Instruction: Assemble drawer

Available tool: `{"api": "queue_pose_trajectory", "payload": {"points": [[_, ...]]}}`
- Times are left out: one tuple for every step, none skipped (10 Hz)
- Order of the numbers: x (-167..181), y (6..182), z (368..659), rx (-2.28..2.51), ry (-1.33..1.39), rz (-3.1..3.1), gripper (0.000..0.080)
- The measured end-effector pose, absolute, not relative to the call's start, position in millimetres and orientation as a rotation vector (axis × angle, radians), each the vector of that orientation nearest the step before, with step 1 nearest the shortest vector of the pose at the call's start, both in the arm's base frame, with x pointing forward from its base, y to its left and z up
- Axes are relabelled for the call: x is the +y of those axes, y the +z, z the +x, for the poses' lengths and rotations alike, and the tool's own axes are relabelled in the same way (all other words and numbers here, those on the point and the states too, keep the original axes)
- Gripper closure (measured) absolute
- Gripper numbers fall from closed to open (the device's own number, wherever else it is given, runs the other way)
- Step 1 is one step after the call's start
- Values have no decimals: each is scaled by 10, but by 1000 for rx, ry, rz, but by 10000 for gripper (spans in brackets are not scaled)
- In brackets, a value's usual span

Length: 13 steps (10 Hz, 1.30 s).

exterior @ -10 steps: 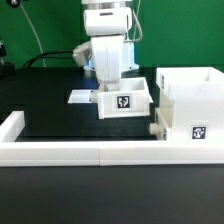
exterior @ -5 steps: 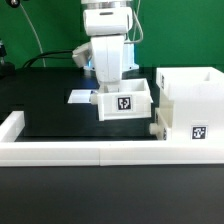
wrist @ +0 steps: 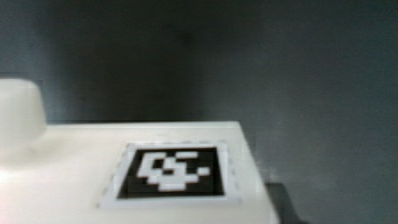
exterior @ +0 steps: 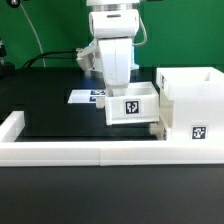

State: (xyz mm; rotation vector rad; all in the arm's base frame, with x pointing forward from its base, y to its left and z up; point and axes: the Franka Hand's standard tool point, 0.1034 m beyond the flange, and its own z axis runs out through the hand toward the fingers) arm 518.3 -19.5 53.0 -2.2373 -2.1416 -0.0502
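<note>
end effector directly above small tray.

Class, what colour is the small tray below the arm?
White, bearing a black-and-white square tag; the tray shows best in the exterior view.

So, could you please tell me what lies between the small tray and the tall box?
Nothing: in the exterior view the tray sits right beside the tall box, no gap visible.
</note>
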Motion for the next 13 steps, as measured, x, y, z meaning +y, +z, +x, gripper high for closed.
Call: {"api": "queue_pose_trajectory", "payload": {"points": [[-199, 538, 5191, -2140, -42, -2233, 755], [-196, 543, 5202, -2142, -46, -2234, 755], [-193, 553, 5224, -2144, -47, -2233, 755], [-192, 573, 5272, -2148, -55, -2235, 755], [-197, 591, 5308, -2156, -62, -2233, 755], [-199, 604, 5337, -2163, -67, -2232, 755], [-197, 602, 5367, -2174, -72, -2223, 755], [-200, 594, 5359, -2169, -70, -2226, 755], [-203, 591, 5355, -2168, -69, -2226, 755], [-205, 590, 5354, -2168, -69, -2226, 755], [-202, 588, 5353, -2168, -70, -2226, 755], [-179, 586, 5353, -2170, -73, -2226, 755], [-159, 587, 5354, -2173, -74, -2222, 755]]}}
